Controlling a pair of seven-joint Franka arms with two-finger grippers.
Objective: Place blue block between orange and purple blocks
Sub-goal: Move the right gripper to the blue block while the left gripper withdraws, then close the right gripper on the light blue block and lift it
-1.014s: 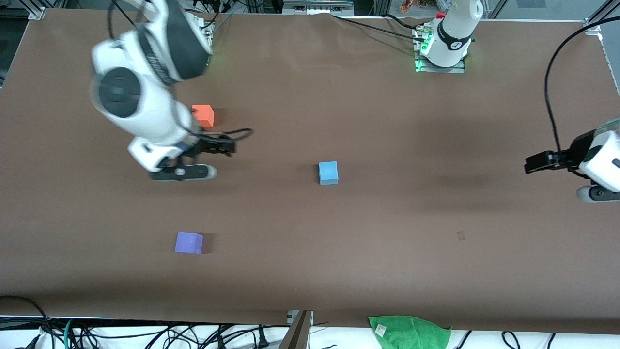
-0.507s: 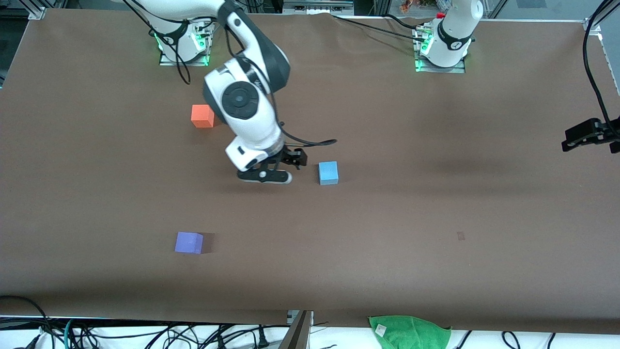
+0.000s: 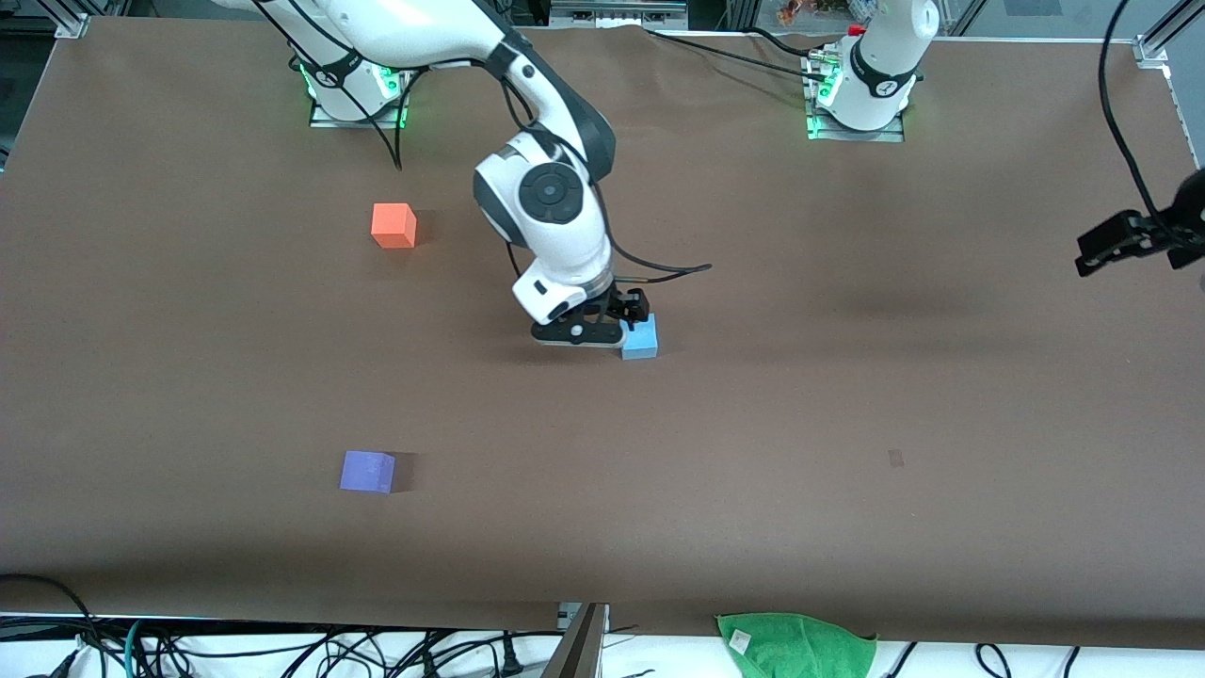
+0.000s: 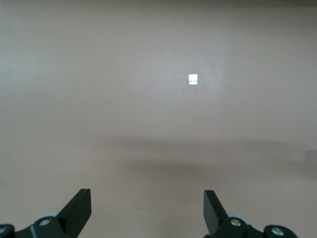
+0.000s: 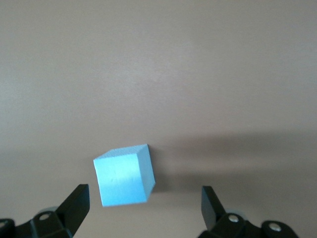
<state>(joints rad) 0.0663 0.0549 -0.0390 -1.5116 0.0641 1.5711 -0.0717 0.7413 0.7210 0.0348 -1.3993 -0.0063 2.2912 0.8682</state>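
In the front view, the right gripper hangs over the blue block at mid-table, with the orange block and the purple block well apart toward the right arm's end. The left gripper waits over the table's other end.

In the left wrist view, its fingers stand apart over bare table.

In the right wrist view, the jaws are spread and the block sits off-centre, nearer one finger; centring before descending would likely give a squarer grip.

No readable writing appears.

place: likely lab | cues: brown-covered table, cables, aluminium framing
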